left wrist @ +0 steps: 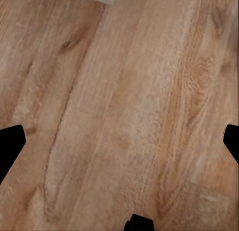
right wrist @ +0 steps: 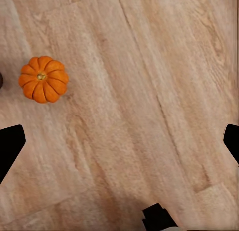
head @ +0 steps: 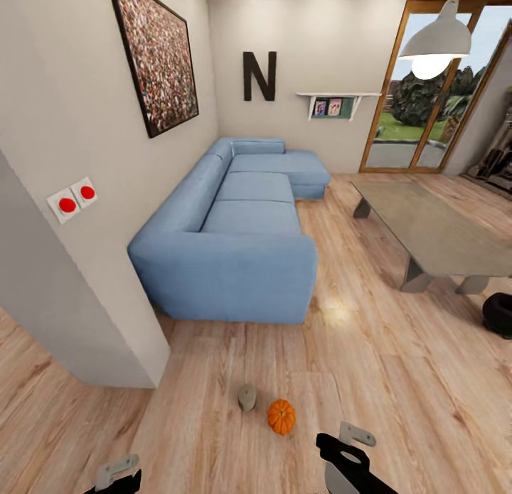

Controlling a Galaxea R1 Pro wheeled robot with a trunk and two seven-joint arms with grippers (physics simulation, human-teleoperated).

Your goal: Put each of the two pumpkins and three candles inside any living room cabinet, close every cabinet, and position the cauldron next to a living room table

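Observation:
One orange ribbed pumpkin [head: 281, 416] sits on the wood floor just ahead of me, with a stubby grey-beige candle [head: 247, 397] beside it to its left. My right gripper [head: 348, 446] hovers low, to the right of the pumpkin. In the right wrist view the pumpkin [right wrist: 43, 78] lies off to one side of the open right gripper [right wrist: 122, 141], outside the fingers. My left gripper [head: 117, 478] is open over bare floor [left wrist: 122, 141]. The black cauldron [head: 499, 314] stands on the floor by the near right corner of the low table [head: 434, 231]. The cabinet is out of view.
A blue corner sofa [head: 235, 231] fills the left middle of the room. A wall corner [head: 135, 337] juts out at near left. Glass doors [head: 427, 89] stand at the back right. Open floor runs between the sofa and the table.

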